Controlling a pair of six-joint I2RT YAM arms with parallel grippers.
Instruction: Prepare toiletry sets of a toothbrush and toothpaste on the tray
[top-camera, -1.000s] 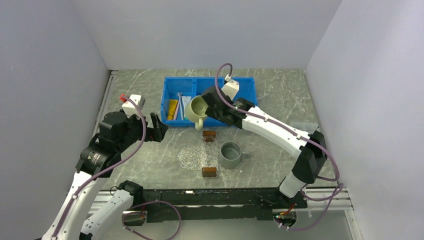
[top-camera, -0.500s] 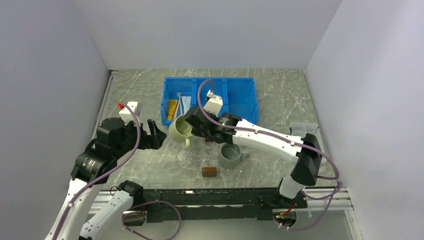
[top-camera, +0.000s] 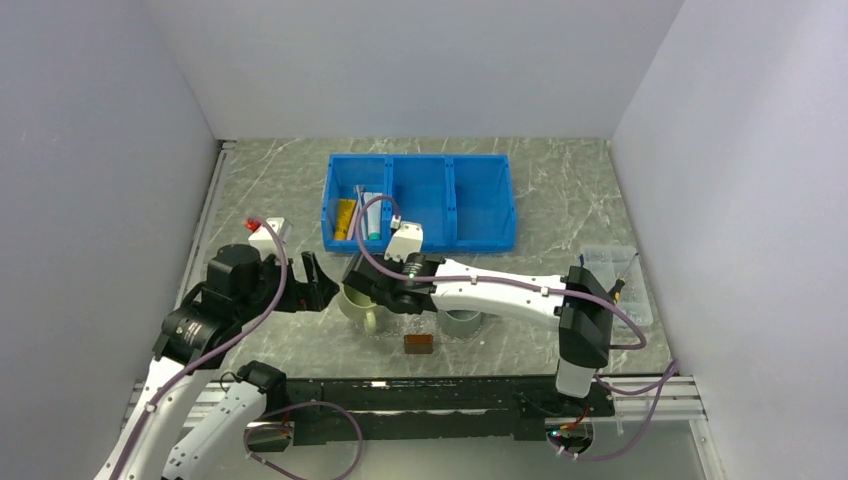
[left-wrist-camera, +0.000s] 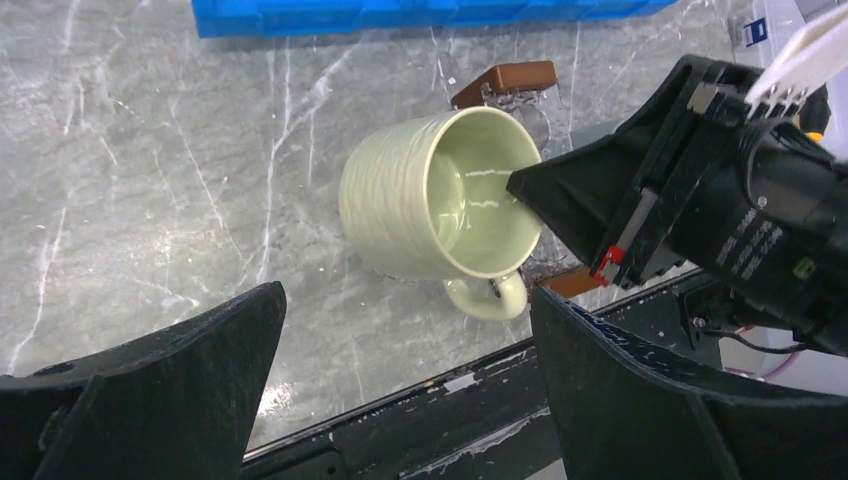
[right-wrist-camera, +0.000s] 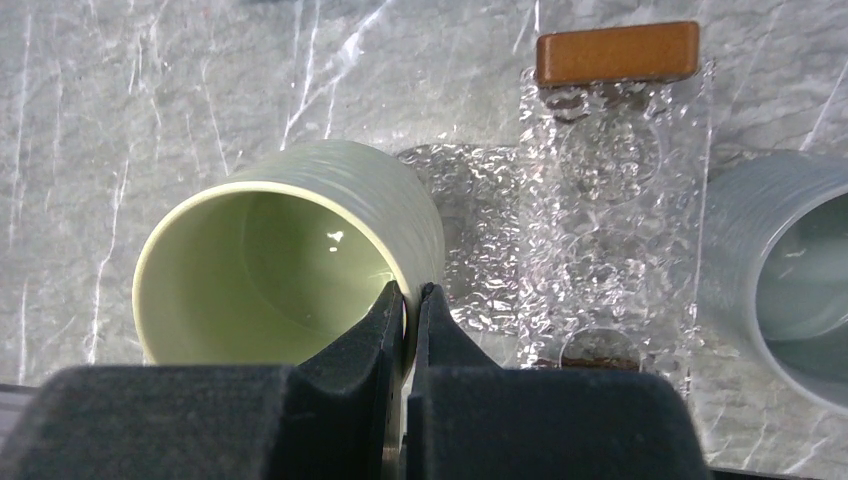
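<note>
We find the tray (right-wrist-camera: 600, 180) crowded: the green mug (right-wrist-camera: 290, 250) tilts at its left edge, the grey cup (right-wrist-camera: 780, 270) stands at its right, a brown block (right-wrist-camera: 617, 53) lies at its far edge, and our right arm (top-camera: 500, 288) stretches across it. Bare table (left-wrist-camera: 150, 180) left of the mug lies open before our left gripper (top-camera: 314, 282).

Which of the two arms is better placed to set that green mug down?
The right arm. The right gripper is pinched shut on the rim of the green mug, holding it tilted near the edge of the tray. The left gripper is open and empty, only hovering nearby.
</note>
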